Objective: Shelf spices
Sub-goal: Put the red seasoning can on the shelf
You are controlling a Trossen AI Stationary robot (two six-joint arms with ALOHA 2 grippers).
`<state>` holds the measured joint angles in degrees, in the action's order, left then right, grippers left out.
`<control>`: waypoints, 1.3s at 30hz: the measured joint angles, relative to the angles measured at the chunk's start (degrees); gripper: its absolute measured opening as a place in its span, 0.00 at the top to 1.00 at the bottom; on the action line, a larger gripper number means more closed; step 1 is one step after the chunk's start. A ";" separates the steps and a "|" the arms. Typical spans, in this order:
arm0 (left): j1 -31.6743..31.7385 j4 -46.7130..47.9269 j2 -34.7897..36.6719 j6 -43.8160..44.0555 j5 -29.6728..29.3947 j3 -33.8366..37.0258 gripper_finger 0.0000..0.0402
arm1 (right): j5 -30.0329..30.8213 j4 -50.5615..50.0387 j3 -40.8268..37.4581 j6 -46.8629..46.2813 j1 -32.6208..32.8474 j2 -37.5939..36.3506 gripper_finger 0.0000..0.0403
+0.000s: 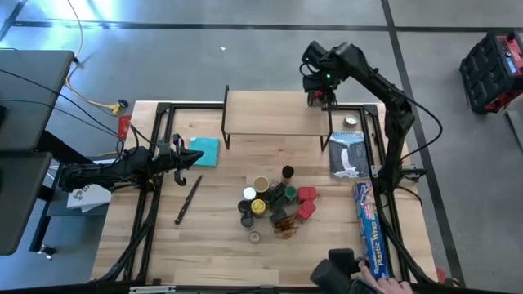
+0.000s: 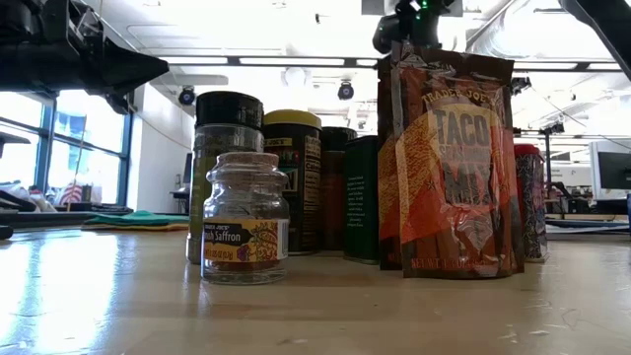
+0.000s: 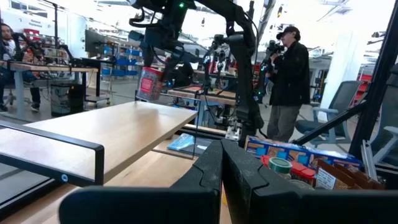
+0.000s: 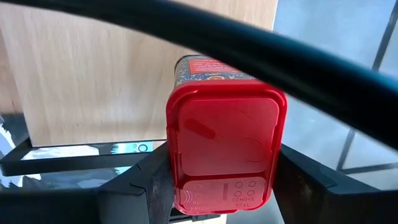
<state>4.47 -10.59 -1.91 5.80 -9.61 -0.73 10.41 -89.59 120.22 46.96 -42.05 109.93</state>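
i had the right gripper (image 1: 321, 100) up over the far right corner of the shelf (image 1: 274, 113), its fingers (image 4: 146, 186) clamped on either side of a red-lidded spice tin (image 4: 222, 158). in the right wrist view the tin hung just above the shelf's light wooden top, near its edge. the left gripper (image 1: 189, 158) sat high over the table (image 1: 212, 233) on the left, next to the teal cloth (image 1: 204, 151), fingers (image 3: 202, 180) pressed together with nothing between them. the rest of the spices (image 1: 274, 204) were bunched in the middle of the table: jars, red boxes and packets. in the low view a saffron jar (image 2: 245, 219) stood in front, a taco mix packet (image 2: 454, 158) upright to its right. the plastic wrap box (image 1: 369, 229) lay along the table's right edge.
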 joint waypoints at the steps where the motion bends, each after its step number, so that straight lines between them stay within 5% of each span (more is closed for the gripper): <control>1: 0.00 0.00 0.00 0.00 0.00 0.00 1.00 | -0.77 0.13 0.00 0.05 -0.38 0.00 0.48; 12: 0.00 0.00 0.00 0.06 0.02 0.00 1.00 | -3.40 3.01 -0.07 2.06 -2.62 2.12 0.45; 31: -0.02 0.01 0.00 0.20 0.02 0.00 1.00 | 2.08 4.73 0.02 2.71 -2.59 3.93 0.44; 39: -0.02 0.02 -0.02 0.20 0.02 0.02 1.00 | 1.34 4.85 -0.20 1.17 -2.65 4.24 0.35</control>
<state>4.45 -10.57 -1.93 6.00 -9.58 -0.71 11.76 -84.74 120.03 48.12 -44.70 114.17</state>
